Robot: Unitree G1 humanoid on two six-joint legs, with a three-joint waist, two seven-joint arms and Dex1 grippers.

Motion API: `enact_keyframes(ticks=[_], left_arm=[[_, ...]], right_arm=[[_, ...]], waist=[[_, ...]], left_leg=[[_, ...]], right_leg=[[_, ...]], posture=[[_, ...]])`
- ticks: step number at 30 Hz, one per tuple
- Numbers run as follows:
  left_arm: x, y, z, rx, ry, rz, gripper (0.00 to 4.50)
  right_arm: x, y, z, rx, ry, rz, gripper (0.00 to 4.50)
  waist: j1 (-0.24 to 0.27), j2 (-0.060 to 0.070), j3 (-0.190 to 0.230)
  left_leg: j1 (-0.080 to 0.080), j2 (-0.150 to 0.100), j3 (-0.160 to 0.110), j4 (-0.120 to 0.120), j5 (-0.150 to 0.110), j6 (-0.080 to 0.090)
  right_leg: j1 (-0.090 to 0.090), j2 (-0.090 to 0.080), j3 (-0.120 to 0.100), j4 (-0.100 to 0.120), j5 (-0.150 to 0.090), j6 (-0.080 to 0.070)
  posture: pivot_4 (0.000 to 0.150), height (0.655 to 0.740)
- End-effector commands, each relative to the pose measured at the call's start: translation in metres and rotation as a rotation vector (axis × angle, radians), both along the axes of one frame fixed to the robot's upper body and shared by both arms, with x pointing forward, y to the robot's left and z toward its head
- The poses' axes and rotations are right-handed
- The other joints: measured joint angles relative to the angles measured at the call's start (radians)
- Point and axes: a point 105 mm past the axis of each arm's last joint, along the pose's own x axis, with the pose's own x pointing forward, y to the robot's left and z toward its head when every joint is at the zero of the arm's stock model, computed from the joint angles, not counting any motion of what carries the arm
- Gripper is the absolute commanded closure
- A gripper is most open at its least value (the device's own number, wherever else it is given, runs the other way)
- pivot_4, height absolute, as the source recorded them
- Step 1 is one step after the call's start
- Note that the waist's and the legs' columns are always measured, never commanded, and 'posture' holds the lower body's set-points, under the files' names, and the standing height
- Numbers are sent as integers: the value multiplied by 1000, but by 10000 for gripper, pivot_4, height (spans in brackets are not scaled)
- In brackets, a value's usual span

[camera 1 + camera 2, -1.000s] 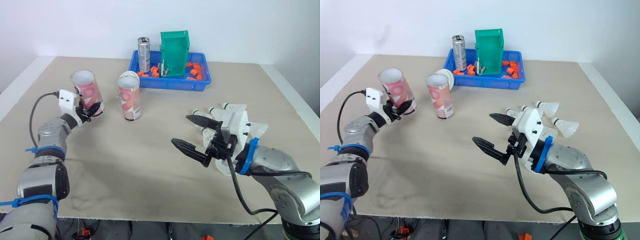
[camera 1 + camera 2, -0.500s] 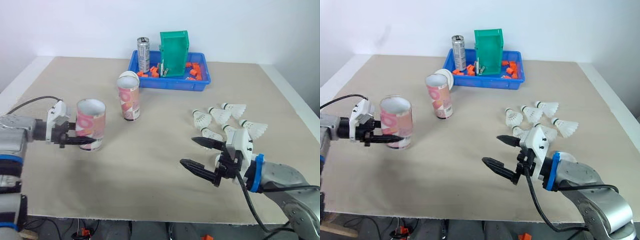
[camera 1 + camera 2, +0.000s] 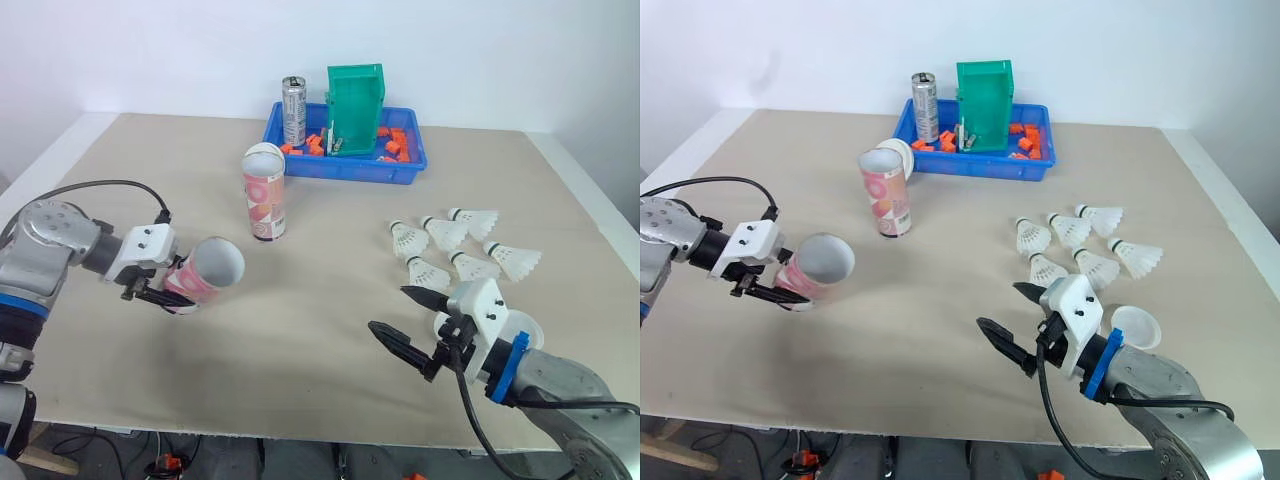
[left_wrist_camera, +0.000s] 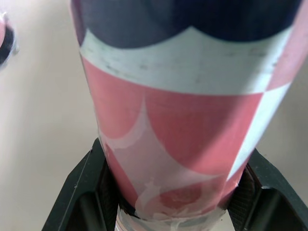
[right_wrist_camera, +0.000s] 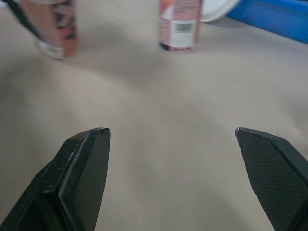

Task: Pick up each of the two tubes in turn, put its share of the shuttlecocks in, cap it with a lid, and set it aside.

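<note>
While our left gripper (image 3: 172,296) clamps the tilted cylindrical tube (image 3: 207,270), our right gripper (image 3: 387,308) gapes wide — beside feathery shuttlecocks (image 3: 470,265).

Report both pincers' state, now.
Left pincer: shut on the pink tube, which is tilted.
Right pincer: open, holding nothing.

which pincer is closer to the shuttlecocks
Right. The right pincer hangs open just short of the shuttlecocks, on the robot's side of them. The left pincer, shut on a tilted tube, is far off to their left.
</note>
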Motion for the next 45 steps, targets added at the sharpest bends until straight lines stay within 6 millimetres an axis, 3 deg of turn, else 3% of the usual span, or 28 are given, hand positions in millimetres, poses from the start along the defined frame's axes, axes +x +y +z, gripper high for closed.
enact_keyframes(ticks=[1, 5, 27, 31, 38, 45], left_arm=[[-2, -17, -12, -5, 19, -74, 18632], [-3, -19, -12, -23, 21, -80, 18632], [-6, -29, -13, -69, 16, -111, 18632], [-8, -29, -13, -76, 17, -113, 19184], [-10, -29, -13, -81, 24, -111, 19184], [-11, -30, -14, -87, 28, -115, 19184]], right_arm=[[1, -5, 3, -32, -38, -55, 0], [12, -18, -14, -45, -10, -168, 0], [75, -53, -53, -121, -47, -449, 0], [83, -57, -53, -121, -53, -489, 11733], [84, -59, -50, -139, -74, -515, 44567], [82, -61, -30, -165, -150, -535, 44567]], waist=[[4, 1, 0], [6, 1, -1], [11, 5, -3], [11, 5, -3], [11, 5, -3], [11, 5, -3]], left_leg=[[0, 0, 0, 0, 0, 0], [0, 0, 0, 1, 0, 0], [0, -1, 0, 3, 0, 0], [0, -1, 1, 4, 0, 0], [0, -1, 1, 4, 0, 0], [0, -1, 1, 4, 0, 0]], right_leg=[[0, 0, 0, 0, 0, 0], [1, 0, 0, 0, 0, 0], [4, 0, 1, 0, -2, 2], [4, 0, 1, 0, -1, 2], [4, 1, 1, 0, -2, 2], [4, 1, 1, 0, -2, 2]], posture=[[1500, 7362], [1500, 7362], [1500, 7362], [1500, 7362], [1500, 7362], [1500, 7362]])
